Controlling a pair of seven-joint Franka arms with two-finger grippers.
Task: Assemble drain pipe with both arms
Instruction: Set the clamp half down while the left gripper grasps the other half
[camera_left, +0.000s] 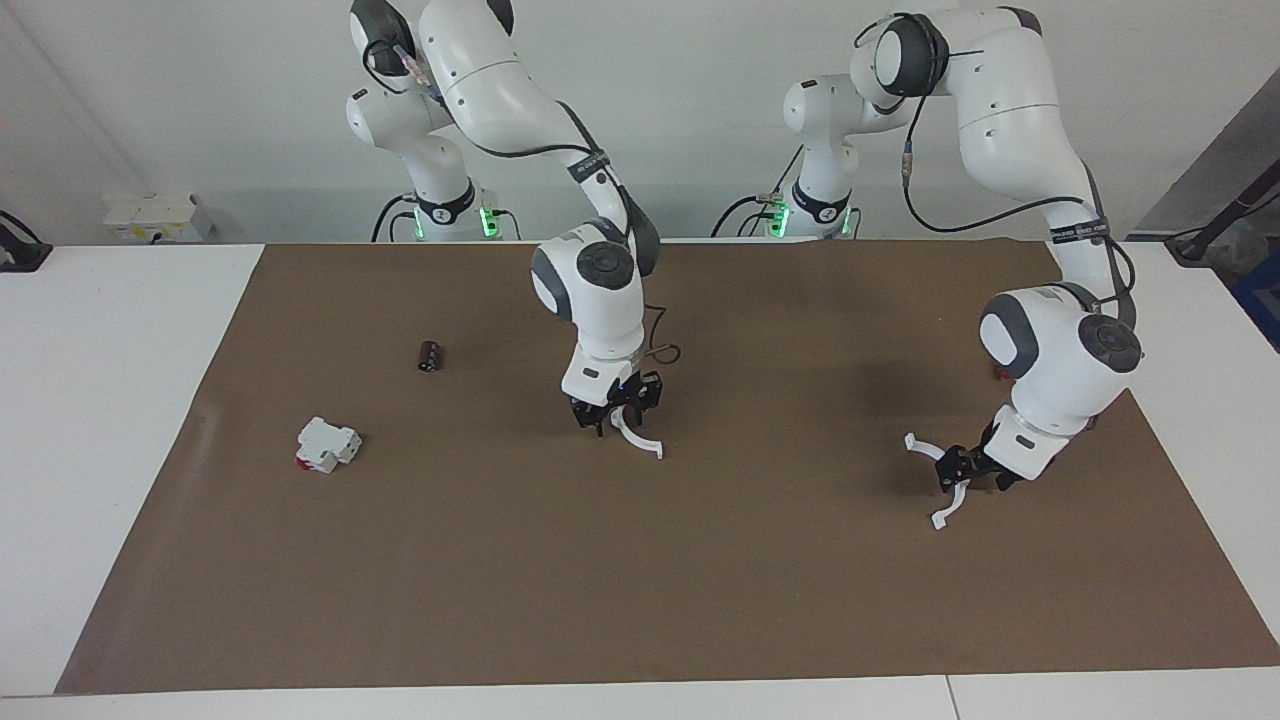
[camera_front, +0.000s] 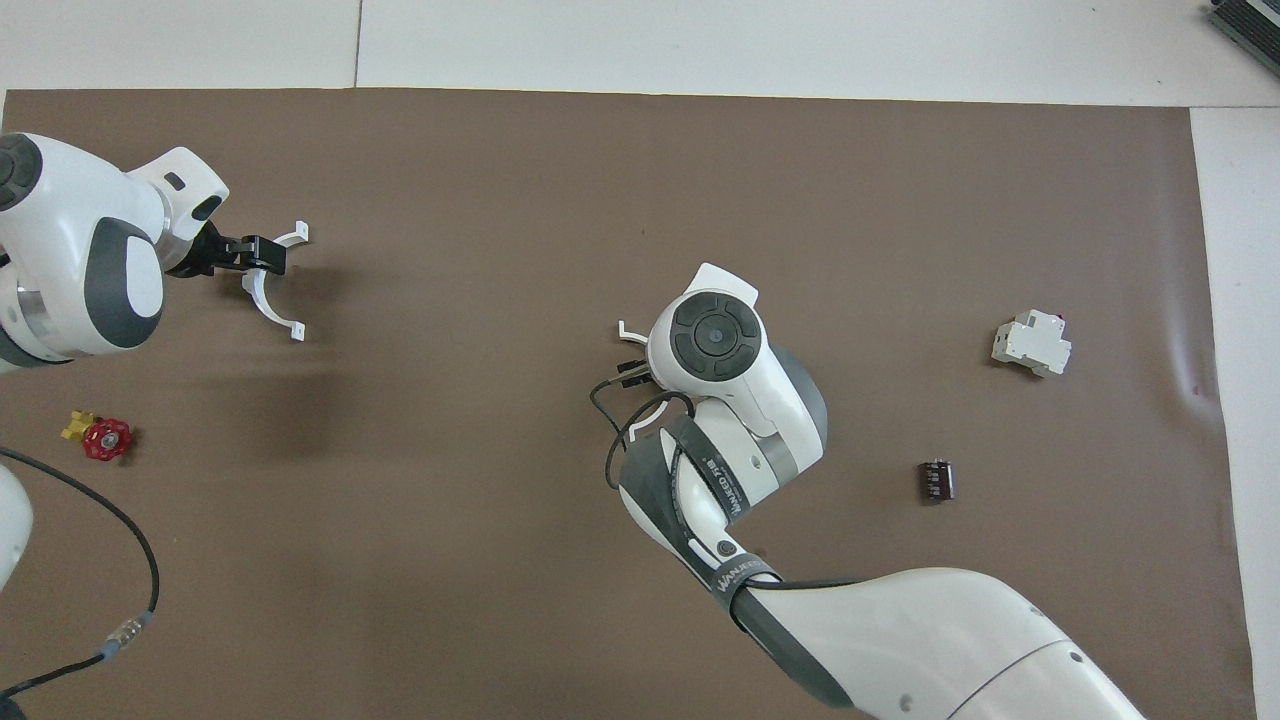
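At counter middle, one half-ring (camera_left: 640, 441) is straddled by the right end effector (camera_left: 612, 418); grip can't be told. Left end effector (camera_left: 966, 470), spread wide, is lowered round second half-ring (camera_left: 944, 490) for pickup.

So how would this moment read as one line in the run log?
left claw: open, low at half-ring arc, left arm's end | right claw: at second half-ring arc, brown mat middle | arcs apart, unjoined

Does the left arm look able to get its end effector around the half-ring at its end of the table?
Probably yes: the left end effector is already down at that half-ring, with nothing beside it in the way.
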